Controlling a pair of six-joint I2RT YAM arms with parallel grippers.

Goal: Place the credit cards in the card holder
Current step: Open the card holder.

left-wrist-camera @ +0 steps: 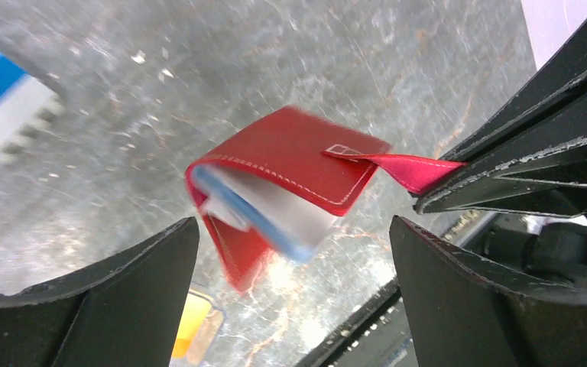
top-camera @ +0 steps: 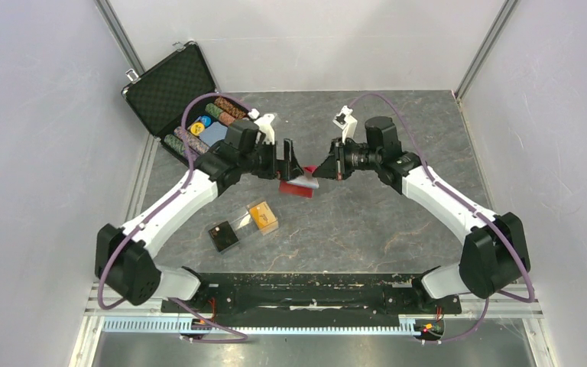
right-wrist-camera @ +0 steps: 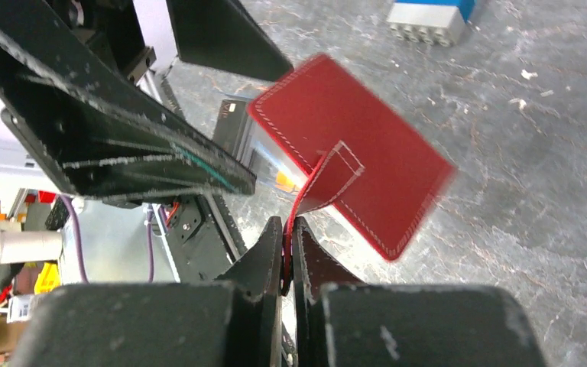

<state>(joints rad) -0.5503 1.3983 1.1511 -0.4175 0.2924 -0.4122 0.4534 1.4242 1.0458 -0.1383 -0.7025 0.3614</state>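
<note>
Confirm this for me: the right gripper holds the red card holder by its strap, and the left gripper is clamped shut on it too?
Not quite. The left gripper is open, its fingers standing wide apart and not clamped on the card holder, as the left wrist view shows. The rest holds: the right gripper is shut on the strap.

**Card holder hung between your two claws**

Your right claw (right-wrist-camera: 287, 229) pinches the strap of the card holder (left-wrist-camera: 290, 157), which hangs just ahead of its tips. Your left claw (left-wrist-camera: 290, 252) faces it with a finger on either side of the holder, neither touching. A credit card (left-wrist-camera: 252, 202) sits inside the fold. Behind the left claw lies the chip case (top-camera: 170, 92), with chips in it. Between that claw and the arm bases, a small orange box (top-camera: 263, 215) lies just beside a black one (top-camera: 222, 235) on the table (top-camera: 397, 229).
</note>
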